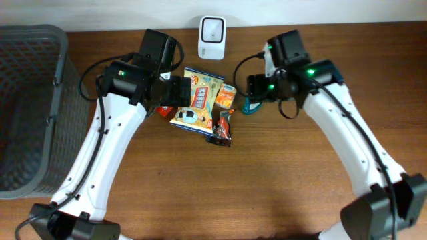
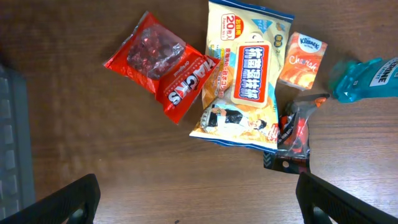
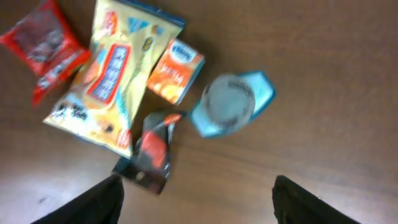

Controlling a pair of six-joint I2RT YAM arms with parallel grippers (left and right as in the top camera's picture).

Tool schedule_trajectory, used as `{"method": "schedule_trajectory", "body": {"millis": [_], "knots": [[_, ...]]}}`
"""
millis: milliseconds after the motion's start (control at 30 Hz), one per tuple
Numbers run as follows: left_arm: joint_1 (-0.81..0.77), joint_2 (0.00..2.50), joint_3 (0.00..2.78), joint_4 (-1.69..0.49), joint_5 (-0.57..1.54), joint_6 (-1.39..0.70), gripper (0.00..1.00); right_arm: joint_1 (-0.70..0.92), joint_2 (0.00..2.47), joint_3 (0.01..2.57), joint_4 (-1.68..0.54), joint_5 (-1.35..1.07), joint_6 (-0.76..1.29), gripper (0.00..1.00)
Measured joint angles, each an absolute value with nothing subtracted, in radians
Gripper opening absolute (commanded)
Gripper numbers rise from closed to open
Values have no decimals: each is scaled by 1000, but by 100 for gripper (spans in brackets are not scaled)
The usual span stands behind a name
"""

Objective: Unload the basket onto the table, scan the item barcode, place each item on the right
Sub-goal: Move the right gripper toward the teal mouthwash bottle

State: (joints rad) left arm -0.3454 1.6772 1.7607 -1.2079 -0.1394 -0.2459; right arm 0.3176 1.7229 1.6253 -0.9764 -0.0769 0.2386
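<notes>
Teal bottle (image 3: 231, 104) lay on the tabletop (image 3: 323, 50) beside the orange pack (image 3: 175, 70), not yet grasped; the right tool (image 3: 196, 186) hung above it, jaws apart, and would, I reckoned, need lowering to clamp it.

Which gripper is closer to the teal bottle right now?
Right. The right gripper hovers almost directly above the teal bottle; the left gripper hangs by the red snack bag, beyond the yellow pack.

The surface (image 2: 93, 143) is brown wood grain with a dull sheen. The red snack bag (image 2: 163, 67) and yellow wipes pack (image 2: 245, 81) are glossy, crinkled plastic film; the orange tissue pack (image 2: 303, 60) looks smoother, and the teal bottle is smooth, rigid plastic. The basket (image 1: 27, 107) is matt grey plastic mesh, the scanner (image 1: 212, 29) smooth white plastic.
</notes>
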Motion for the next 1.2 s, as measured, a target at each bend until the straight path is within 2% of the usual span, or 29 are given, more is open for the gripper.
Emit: {"method": "schedule_trajectory", "body": {"millis": [167,600,700,767,900,1100,1200], "knots": [[-345,1677,1760,-1208,-139,-245,99,318,1739,1631,-858,-21,255,76],[-345,1677,1760,-1208,-139,-246,99,318,1820,1633,-800,23,364,75],[-345,1677,1760,-1208,-139,-245,99,318,1843,1633,-799,23,367,70],[-345,1677,1760,-1208,-139,-245,99,318,1854,1633,-799,23,370,61],[-345,1677,1760,-1208,-139,-246,99,318,1864,1633,-803,27,368,53],[-345,1677,1760,-1208,-139,-246,99,318,1865,1633,-840,54,370,52],[-345,1677,1760,-1208,-139,-245,99,318,1865,1633,-849,61,371,46]]}}
